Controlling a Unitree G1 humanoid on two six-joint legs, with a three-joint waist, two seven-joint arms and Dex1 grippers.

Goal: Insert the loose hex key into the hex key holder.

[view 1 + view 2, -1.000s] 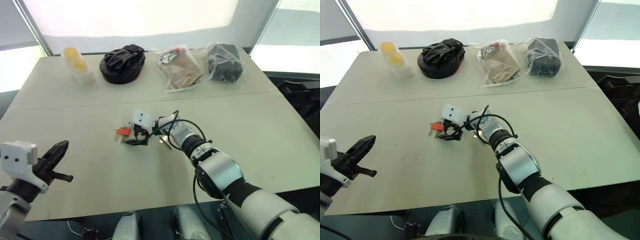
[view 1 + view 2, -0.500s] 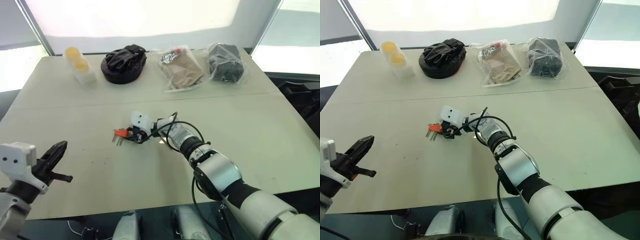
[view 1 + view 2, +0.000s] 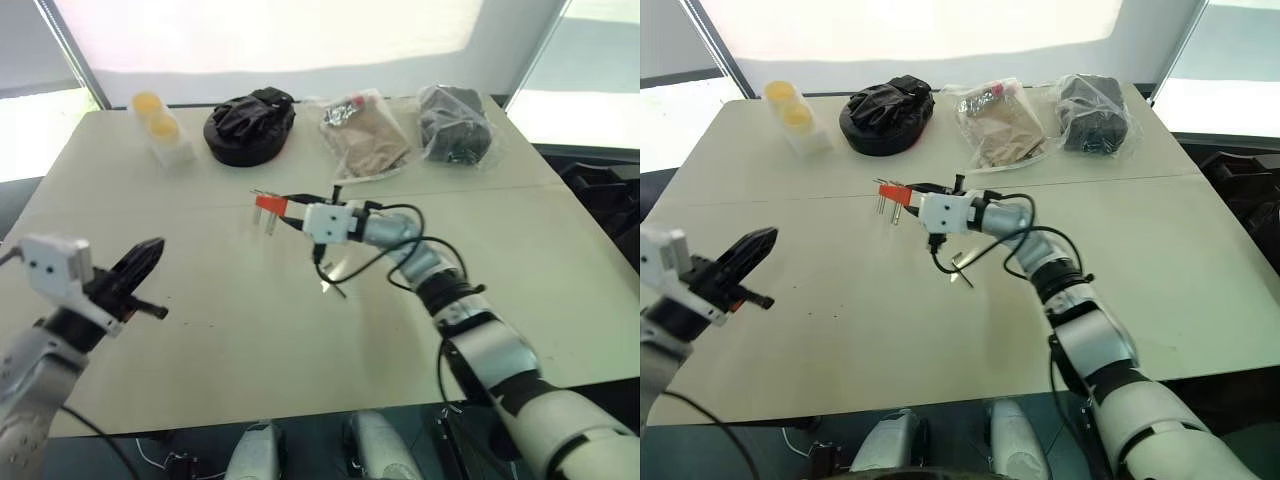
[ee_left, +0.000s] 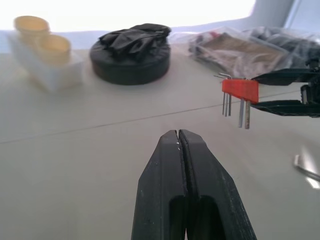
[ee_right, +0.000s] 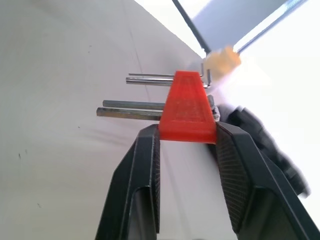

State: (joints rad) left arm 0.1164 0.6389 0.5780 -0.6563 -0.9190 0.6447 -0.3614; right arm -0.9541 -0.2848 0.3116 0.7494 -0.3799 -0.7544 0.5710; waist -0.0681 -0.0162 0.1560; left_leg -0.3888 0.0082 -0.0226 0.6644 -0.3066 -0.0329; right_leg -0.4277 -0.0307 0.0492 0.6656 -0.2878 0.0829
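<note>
Right now my right gripper (image 5: pixel 185 137) has its two fingers clamped on the hex key holder (image 3: pixel 271 204), the orange-red block pinched at its wide end and held up off the table (image 3: pixel 200 300), with its metal keys hanging down from it. My left gripper (image 4: pixel 181 145) is fully closed on nothing and hovers above the near left part of the table, well apart from the holder.

I can see the loose hex key (image 3: pixel 961 268) lying flat on the bare tabletop, below the right forearm and a loop of its black cable (image 3: pixel 375 255); that cable hangs just above the key and partly crosses my line to it.

Along the far edge stand four other things, all well apart from the work: a clear tray with two yellow cups (image 3: pixel 158 125) at the left, a black round pouch (image 3: pixel 247 128) beside it, then a clear bag of tan items (image 3: pixel 365 135), and a clear bag of dark items (image 3: pixel 453 125) at the right. A seam (image 3: pixel 150 213) runs across the table just behind the raised holder.
</note>
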